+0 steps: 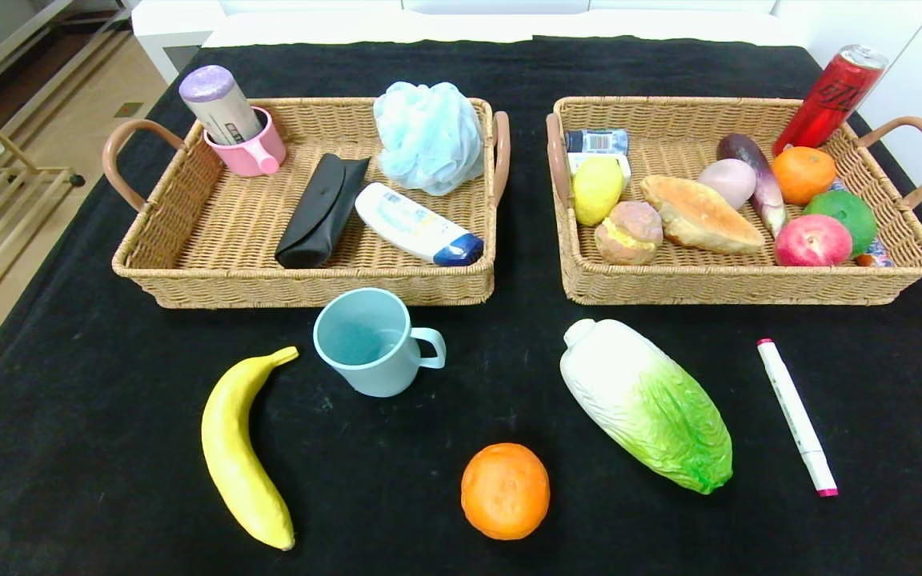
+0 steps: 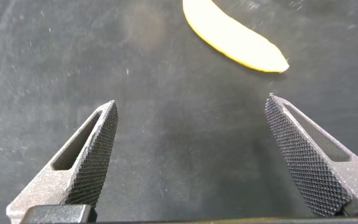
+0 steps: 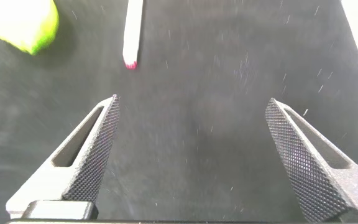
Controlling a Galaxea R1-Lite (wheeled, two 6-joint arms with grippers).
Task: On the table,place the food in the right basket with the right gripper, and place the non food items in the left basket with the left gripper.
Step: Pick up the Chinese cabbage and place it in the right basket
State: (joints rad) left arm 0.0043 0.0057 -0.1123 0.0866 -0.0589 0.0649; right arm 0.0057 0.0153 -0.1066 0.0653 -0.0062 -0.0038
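Head view took in the table (image 1: pixel 69 448), black-draped, with two wicker baskets side by side at the far half and five loose things in front of them. Left basket (image 1: pixel 213 232): already crowded with a pink mug (image 1: pixel 249 152) holding a grey tube (image 1: pixel 219 104), a black case (image 1: pixel 321 210), a white bottle (image 1: pixel 417 224) and a blue bath pouf (image 1: pixel 427 136). Right basket (image 1: pixel 901 256): packed with a lemon (image 1: pixel 595 189), bread (image 1: pixel 697 214), a bun (image 1: pixel 629 232), an eggplant (image 1: pixel 757 180), an orange fruit (image 1: pixel 803 174), a green fruit (image 1: pixel 845 212), an apple (image 1: pixel 813 240) and a red can (image 1: pixel 829 96) leaning at the far corner. Loose on the cloth: banana (image 1: pixel 237 464) at the near left, teal mug (image 1: pixel 365 342) upright just before the left basket, orange (image 1: pixel 505 490) near the front middle, cabbage (image 1: pixel 645 404) lying slantwise before the right basket, marker (image 1: pixel 795 416) right of the cabbage and apart from it. Neither arm seen from the head.

Left wrist view: left gripper (image 2: pixel 191 149) spread wide and holding nothing, above bare cloth, with the banana's end (image 2: pixel 235 40) just beyond the fingertips. Right wrist view: right gripper (image 3: pixel 191 149) likewise spread wide and empty over bare cloth, with the marker's pink tip (image 3: pixel 131 37) and the cabbage's green end (image 3: pixel 27 25) beyond it. Nothing lay between either claw's fingers.
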